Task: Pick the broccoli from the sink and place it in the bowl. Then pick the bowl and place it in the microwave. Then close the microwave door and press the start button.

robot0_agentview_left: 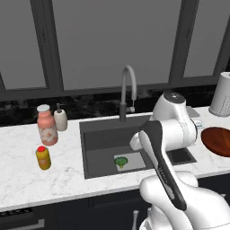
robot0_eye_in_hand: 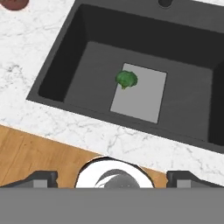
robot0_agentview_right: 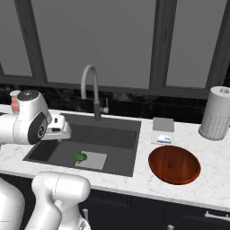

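Green broccoli (robot0_eye_in_hand: 127, 79): lying on the light grey bottom plate (robot0_eye_in_hand: 142, 98) of the dark sink (robot0_eye_in_hand: 65, 65). Reddish-brown bowl (robot0_agentview_right: 174, 164): on the marble table (robot0_agentview_right: 211, 179), beside the sink. End effector (robot0_eye_in_hand: 112, 177): released, fingers spread wide, above the sink, holding nothing.

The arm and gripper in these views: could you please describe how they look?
The arm has glossy white, rounded shells with dark grey joint rings and a dark strip along one link. A round grey cap tops one joint. The gripper has two small dark, blocky fingertips. I see no cables, but there are small light markings on the dark parts.

No text, label, brand, number or sign can be read anywhere.
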Controlling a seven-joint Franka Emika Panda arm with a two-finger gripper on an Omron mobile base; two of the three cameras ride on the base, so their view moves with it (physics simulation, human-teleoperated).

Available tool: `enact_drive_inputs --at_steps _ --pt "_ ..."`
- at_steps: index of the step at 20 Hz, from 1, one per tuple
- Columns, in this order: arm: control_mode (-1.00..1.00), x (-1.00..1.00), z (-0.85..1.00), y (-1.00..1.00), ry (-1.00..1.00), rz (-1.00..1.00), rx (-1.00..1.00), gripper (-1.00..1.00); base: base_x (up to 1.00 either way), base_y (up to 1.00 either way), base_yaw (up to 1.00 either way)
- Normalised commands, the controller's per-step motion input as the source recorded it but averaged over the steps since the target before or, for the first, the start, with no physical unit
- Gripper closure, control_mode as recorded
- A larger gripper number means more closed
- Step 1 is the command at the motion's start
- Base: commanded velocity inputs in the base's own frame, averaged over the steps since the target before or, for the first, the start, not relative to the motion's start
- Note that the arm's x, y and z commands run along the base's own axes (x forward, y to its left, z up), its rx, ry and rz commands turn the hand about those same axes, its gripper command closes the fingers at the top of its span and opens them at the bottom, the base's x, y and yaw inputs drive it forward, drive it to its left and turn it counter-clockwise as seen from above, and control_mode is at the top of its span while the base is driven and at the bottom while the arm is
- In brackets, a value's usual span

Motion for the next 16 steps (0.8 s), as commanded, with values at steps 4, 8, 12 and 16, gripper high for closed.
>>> enact_drive_inputs --at_steps 4,8,12,16 --pt "-1.0 0.48 -0.31 0.26 0.2 0.1 -0.1 -1.0 0.0 0.0 0.0" --pt "-1.0 0.55 -0.46 0.23 0.14 0.07 -0.13 -1.0 0.0 0.0 0.0" --pt "-1.0 0.54 -0.51 0.18 0.06 0.04 -0.14 -1.0 0.0 0.0 0.0" --pt "-1.0 0.47 -0.52 0.02 0.0 0.05 -0.08 -1.0 0.0 0.0 0.0"
